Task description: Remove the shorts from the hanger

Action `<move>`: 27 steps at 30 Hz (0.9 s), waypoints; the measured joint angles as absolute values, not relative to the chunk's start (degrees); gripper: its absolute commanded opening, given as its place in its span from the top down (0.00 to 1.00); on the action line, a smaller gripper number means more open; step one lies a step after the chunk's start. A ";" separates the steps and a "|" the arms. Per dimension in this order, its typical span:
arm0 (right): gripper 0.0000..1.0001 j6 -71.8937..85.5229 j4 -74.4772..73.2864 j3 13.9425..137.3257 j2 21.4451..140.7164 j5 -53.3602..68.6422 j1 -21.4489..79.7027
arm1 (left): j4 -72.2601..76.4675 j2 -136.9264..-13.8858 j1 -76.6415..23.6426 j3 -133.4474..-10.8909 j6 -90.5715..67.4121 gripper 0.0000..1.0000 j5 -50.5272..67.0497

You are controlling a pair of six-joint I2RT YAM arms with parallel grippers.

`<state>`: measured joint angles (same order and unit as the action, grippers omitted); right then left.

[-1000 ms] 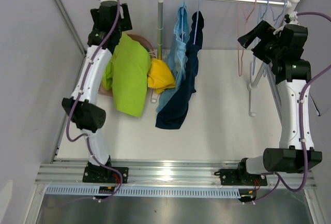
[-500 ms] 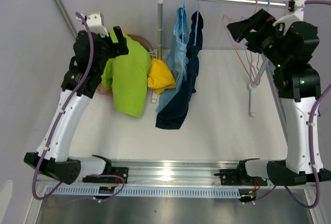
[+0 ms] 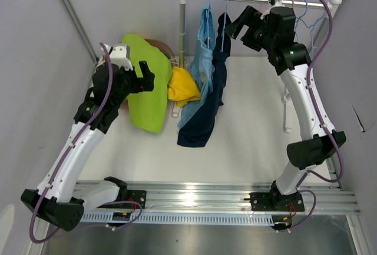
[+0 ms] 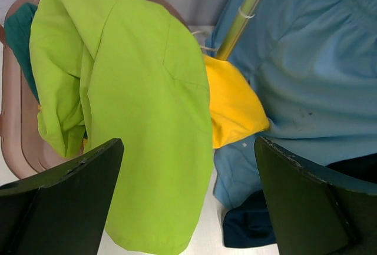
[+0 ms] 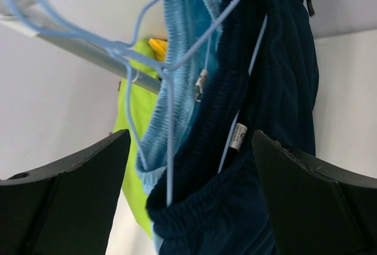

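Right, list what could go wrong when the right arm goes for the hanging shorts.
1. The navy shorts and light blue shorts hang pressed together, so the open right gripper may pinch both, or catch a wire hanger with the cloth.
2. The hangers only hook over the rail; a sideways tug could drag one along or off it.
3. The lime green shorts drape over the basket rim and might slide out.

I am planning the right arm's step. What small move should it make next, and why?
Probably ease the right gripper forward and close on the navy shorts at the waistband. Its jaws stand open, and the shorts hang on their wire hanger in front of it, ungripped.
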<state>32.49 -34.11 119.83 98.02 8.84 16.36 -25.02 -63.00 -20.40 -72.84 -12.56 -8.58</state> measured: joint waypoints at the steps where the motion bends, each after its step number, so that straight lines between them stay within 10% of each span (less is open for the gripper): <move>1: 0.10 32.60 -34.06 119.83 98.70 8.64 16.36 | -24.97 -62.00 -20.40 -72.55 -12.60 0.01 -8.25; 12: 0.19 33.30 -32.82 123.26 103.70 6.79 19.11 | -24.43 -58.50 -20.40 -70.76 -12.21 0.01 -7.20; 18: 0.51 33.80 -32.49 127.39 108.20 6.20 21.37 | -24.29 -58.50 -20.40 -68.97 -11.97 0.01 -7.03; 22: 0.96 33.87 -32.82 128.44 109.91 5.56 22.09 | -24.03 -58.50 -20.40 -68.05 -11.94 0.01 -6.96; 27: 1.00 33.95 -34.06 128.77 110.08 4.34 22.11 | -23.44 -58.50 -20.40 -67.05 -11.57 0.01 -6.42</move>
<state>33.95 -34.06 128.77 110.08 4.34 22.11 -23.44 -58.50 -20.40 -67.05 -11.57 -6.42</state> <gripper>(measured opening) 0.046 0.993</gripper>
